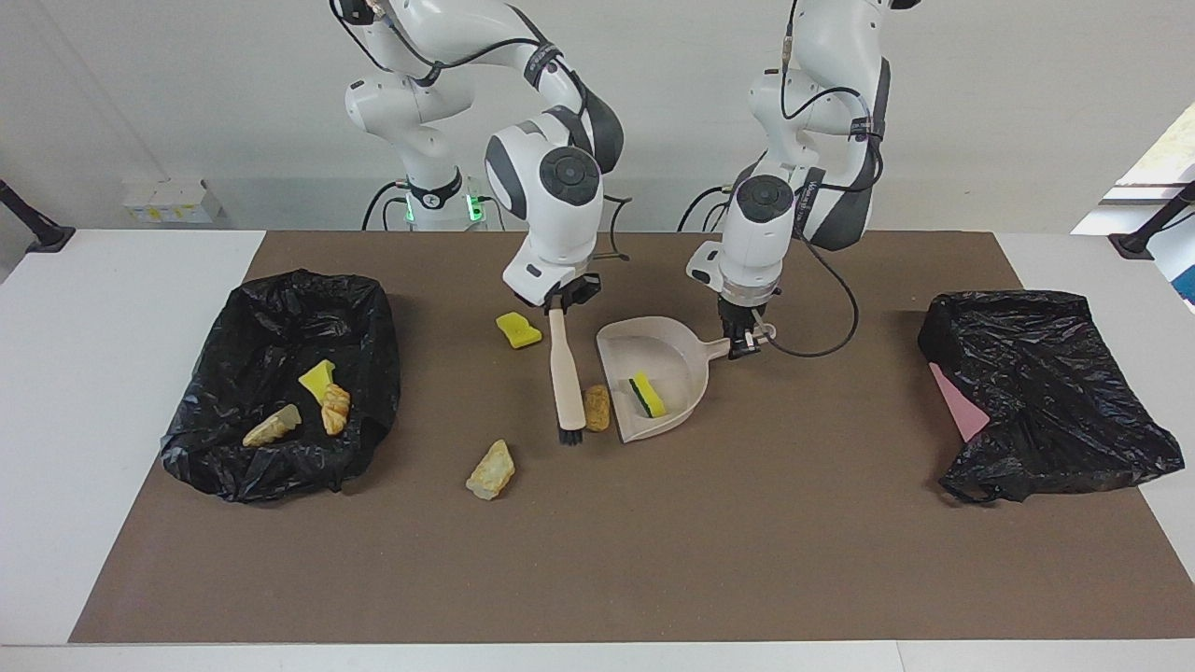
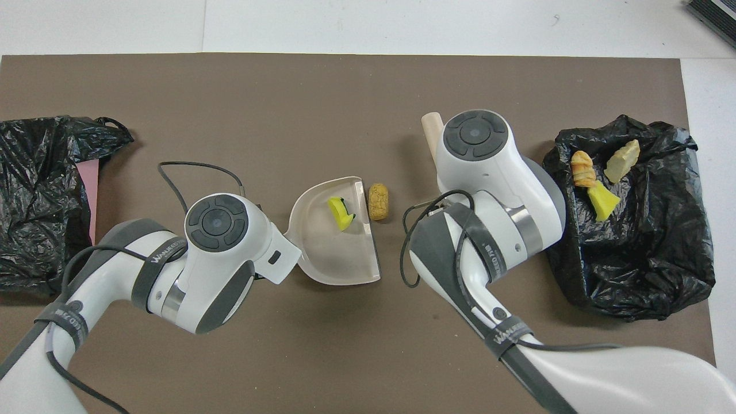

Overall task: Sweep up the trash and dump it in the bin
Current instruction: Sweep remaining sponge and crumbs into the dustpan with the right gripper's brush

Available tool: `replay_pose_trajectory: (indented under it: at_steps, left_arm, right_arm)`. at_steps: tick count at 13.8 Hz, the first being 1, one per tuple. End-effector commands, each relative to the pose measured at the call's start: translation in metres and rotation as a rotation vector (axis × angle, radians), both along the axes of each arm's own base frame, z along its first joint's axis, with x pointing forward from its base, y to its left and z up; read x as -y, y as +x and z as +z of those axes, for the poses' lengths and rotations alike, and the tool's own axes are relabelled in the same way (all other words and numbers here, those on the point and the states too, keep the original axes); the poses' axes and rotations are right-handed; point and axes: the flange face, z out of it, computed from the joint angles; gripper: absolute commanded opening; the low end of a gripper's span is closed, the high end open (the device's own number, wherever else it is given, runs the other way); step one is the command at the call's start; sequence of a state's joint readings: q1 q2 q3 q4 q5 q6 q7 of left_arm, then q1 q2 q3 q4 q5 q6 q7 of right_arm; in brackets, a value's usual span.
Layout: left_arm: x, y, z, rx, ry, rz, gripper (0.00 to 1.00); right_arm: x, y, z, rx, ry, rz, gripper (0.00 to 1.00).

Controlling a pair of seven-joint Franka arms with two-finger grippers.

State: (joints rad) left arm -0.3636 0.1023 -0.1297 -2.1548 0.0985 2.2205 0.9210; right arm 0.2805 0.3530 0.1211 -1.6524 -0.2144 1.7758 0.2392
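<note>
Trash scattered over the brown mat (image 1: 747,523) on the desk (image 1: 112,373). One yellow sponge chunk (image 1: 647,395) lying inside the beige dustpan (image 1: 677,359). One brown bread-like lump (image 1: 597,407) on the mat, just outside the dustpan's open mouth, between it and the bristle end of the brush (image 1: 564,373). Another yellow sponge piece (image 1: 518,329) on the mat nearer to the robots, beside the brush handle, toward the right arm's end. One tan lump (image 1: 491,469) farther from the robots, well apart from the dustpan. Three more scraps (image 1: 322,397) already in the black-lined bin (image 1: 280,308) at the right arm's end of the desk.

Right gripper (image 1: 563,297) over the mat, fingers clamped on the top of the brush handle, brush held out nearly level with bristles raised above the mat. Left gripper (image 1: 742,338) low at the dustpan's handle, fingers closed on it, dustpan flat on the mat.

Crumpled black bag (image 1: 1046,392) with a pink piece (image 1: 957,397) showing, at the left arm's end.
</note>
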Motion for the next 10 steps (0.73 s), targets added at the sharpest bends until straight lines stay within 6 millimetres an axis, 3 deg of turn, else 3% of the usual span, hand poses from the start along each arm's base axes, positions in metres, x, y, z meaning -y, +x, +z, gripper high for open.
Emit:
replay_pose_trajectory:
  at_steps: [1,3,5,7,10]
  left_arm:
    - [-0.002,-0.009,-0.003,-0.006,0.005,-0.011,0.00]
    - [-0.002,-0.009,-0.003,-0.006,0.006,0.000,0.00]
    - [0.004,-0.014,-0.002,-0.009,0.014,0.039,0.00]
    - [0.007,-0.017,-0.001,-0.017,0.018,0.050,0.00]
    - [0.011,-0.022,0.000,-0.028,0.029,0.058,0.00]
  right_arm:
    - [0.034,0.040,-0.009,0.009,-0.089,0.077,0.00]
    - [0.061,0.054,-0.016,0.007,-0.104,0.114,0.00]
    - [0.058,0.053,-0.024,0.009,-0.084,0.113,0.00]
    - [0.051,0.039,-0.040,-0.042,-0.060,0.100,0.00]
    - [0.024,0.016,-0.055,-0.107,0.028,0.053,0.00]
